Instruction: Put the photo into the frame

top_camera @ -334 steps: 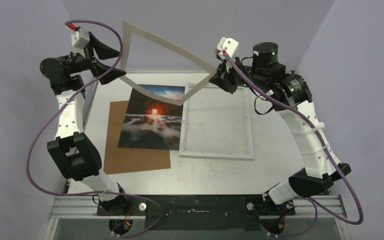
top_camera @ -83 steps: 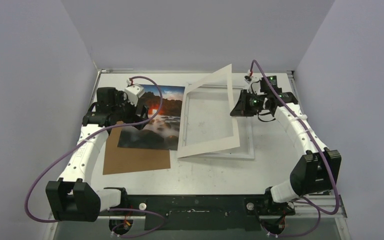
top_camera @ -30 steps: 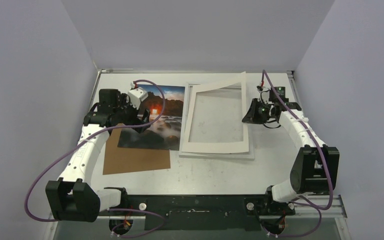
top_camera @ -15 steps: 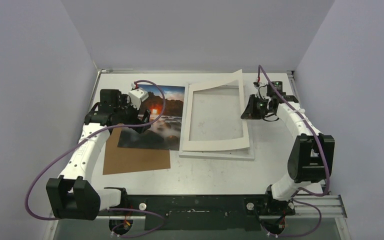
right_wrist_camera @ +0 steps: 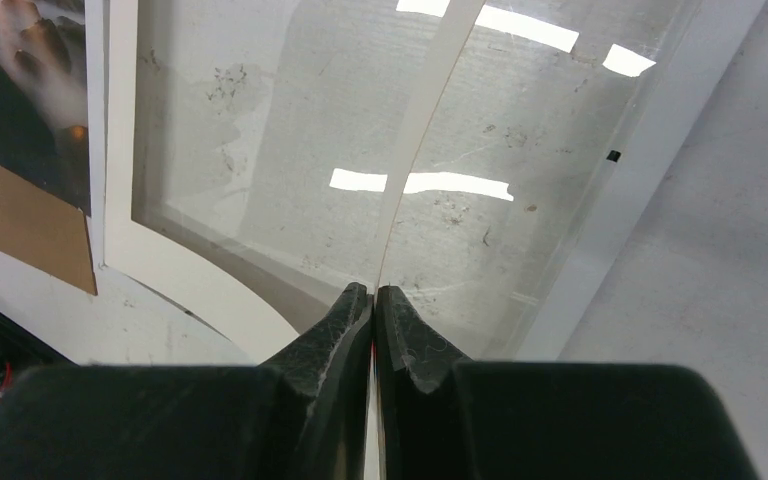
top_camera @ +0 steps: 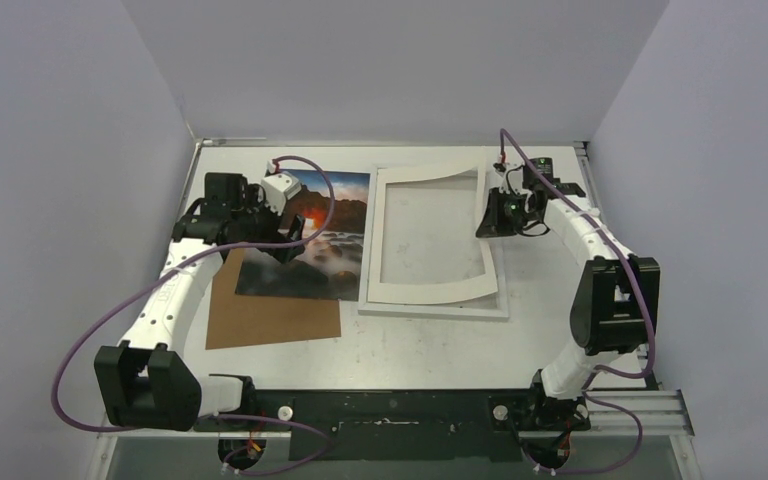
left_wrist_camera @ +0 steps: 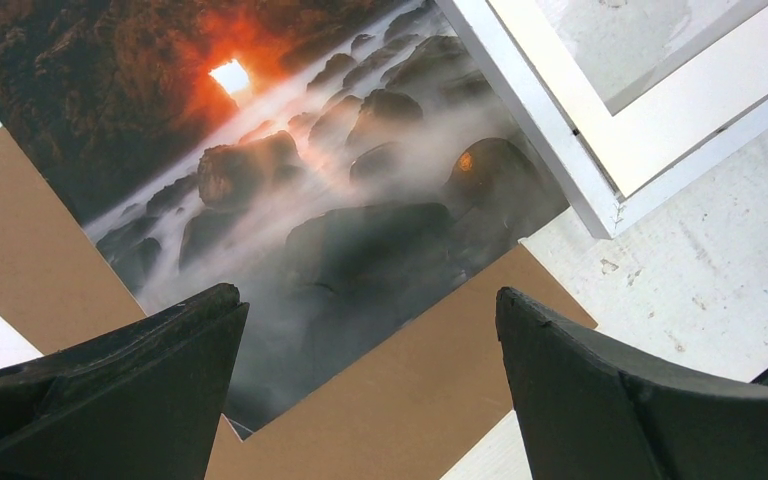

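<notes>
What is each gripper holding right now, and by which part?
Right gripper pinches the pale mat by its right edge; left gripper is open, holding nothing.

The photo (top_camera: pixel 305 250) is glossy paper, the board (top_camera: pixel 265 318) matt brown cardboard. The frame (top_camera: pixel 434 312) has smooth white edges and a shiny, smudged pane; its mat (top_camera: pixel 430 291) is thin card.

A white table (top_camera: pixel 550 335) stands inside a small booth. Its top is scuffed, with dark specks and scratches that show plainly in the wrist views. Plain pale lilac walls close it in on three sides: the back wall (top_camera: pixel 390 70), left wall (top_camera: pixel 60 200) and right wall (top_camera: pixel 720 200). A metal rail (top_camera: pixel 160 412) with a dark plate (top_camera: pixel 400 405) runs along the near edge. The light is even and the shadows are soft.
</notes>
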{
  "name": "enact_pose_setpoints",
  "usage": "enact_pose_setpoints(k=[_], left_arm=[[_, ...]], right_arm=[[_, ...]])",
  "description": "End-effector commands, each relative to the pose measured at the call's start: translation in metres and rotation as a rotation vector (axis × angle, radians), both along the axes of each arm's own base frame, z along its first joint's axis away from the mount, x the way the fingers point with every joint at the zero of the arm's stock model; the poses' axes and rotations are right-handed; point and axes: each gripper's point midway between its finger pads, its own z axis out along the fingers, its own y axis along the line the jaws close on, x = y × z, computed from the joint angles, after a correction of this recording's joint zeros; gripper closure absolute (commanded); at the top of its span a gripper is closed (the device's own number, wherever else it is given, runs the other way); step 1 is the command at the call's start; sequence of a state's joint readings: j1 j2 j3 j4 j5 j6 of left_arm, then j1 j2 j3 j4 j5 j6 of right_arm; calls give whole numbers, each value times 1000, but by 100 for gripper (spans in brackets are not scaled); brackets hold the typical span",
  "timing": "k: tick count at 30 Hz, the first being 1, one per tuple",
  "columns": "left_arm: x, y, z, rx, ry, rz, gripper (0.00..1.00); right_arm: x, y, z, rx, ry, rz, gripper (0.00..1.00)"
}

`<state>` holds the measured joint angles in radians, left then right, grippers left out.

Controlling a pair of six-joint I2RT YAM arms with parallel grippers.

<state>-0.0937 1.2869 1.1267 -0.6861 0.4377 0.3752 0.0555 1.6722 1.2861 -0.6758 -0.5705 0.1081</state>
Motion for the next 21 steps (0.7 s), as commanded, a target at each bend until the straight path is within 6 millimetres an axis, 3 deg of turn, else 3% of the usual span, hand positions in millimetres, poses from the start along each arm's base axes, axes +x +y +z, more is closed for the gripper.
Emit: enact_pose_setpoints(k=[1, 21], left_arm=[[4, -6, 20, -15, -50, -15, 3], [0, -5, 23, -11, -59, -22, 4]], right_arm=[[2, 6, 4, -9, -47, 24, 94], [12, -8, 13, -114, -71, -4, 92]])
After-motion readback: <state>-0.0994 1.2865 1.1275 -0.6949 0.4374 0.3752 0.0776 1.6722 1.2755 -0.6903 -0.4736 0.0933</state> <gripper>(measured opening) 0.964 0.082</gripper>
